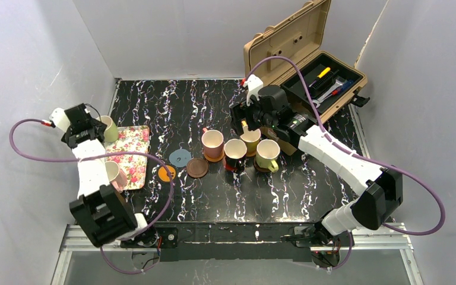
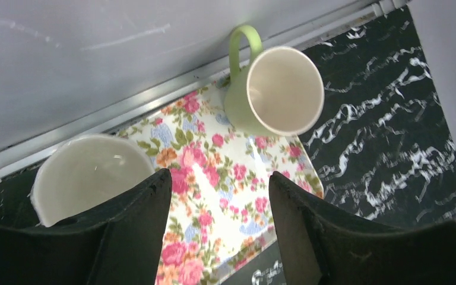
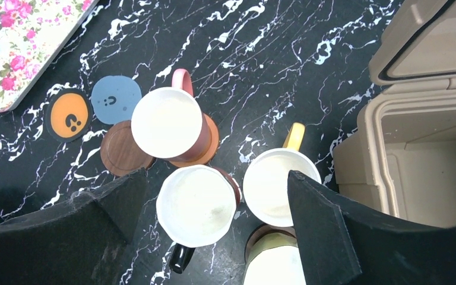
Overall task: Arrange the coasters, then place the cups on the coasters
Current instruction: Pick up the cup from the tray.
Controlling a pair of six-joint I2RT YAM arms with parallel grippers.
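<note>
Four cups stand in a cluster mid-table: pink point(image 1: 212, 142) on an orange-brown coaster point(image 3: 209, 145), black point(image 1: 235, 152), yellow point(image 1: 250, 140) and lime point(image 1: 267, 155). Left of them lie bare coasters: grey-blue point(image 1: 180, 157), orange point(image 1: 166, 173) and dark brown point(image 1: 197, 167). My right gripper point(image 3: 217, 178) hangs open above the black cup point(image 3: 196, 205) and yellow cup point(image 3: 279, 187), holding nothing. My left gripper point(image 2: 218, 175) is open over the floral tray point(image 2: 214, 148), between a green cup point(image 2: 276, 89) and a second cup point(image 2: 89, 175).
The floral tray point(image 1: 135, 151) lies at the table's left edge, close to the wall. An open tan toolbox point(image 1: 309, 71) with tools stands at the back right, just beyond the right gripper point(image 1: 242, 117). Purple cables loop off both arms.
</note>
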